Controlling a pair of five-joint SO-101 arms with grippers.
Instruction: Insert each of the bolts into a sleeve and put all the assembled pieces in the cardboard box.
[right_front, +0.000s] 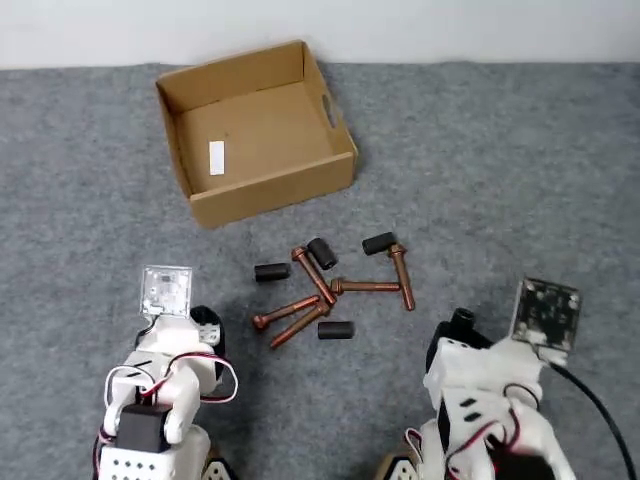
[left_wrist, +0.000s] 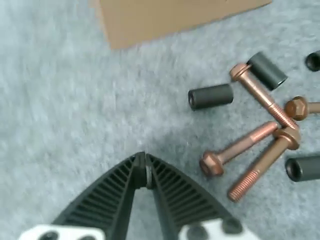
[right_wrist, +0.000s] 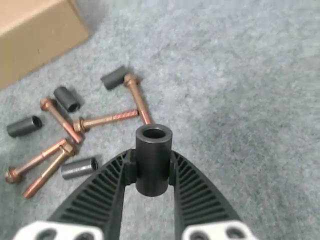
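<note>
Two fingers (right_wrist: 107, 192) of the right gripper (right_wrist: 151, 167) are closed on one upright sleeve (right_wrist: 154, 145), judged rigid, light and slippery, while the left gripper (left_wrist: 142, 170) is pinched together empty and the stiff bolts (right_wrist: 106, 120), best gripped mid-shank, are scattered near the cardboard box (right_front: 265, 195).

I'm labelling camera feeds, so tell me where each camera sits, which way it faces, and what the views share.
High view: fixed overhead, looking down on the grey mat, cardboard box, bolts and sleeves; left arm and right arm show at the lower edge.
Left wrist view: on the left wrist, facing down past the shut, empty left gripper.
Right wrist view: on the right wrist, facing past the right gripper, shut on the held sleeve.
Shared: both wrist views show the box and the same bolts.
</note>
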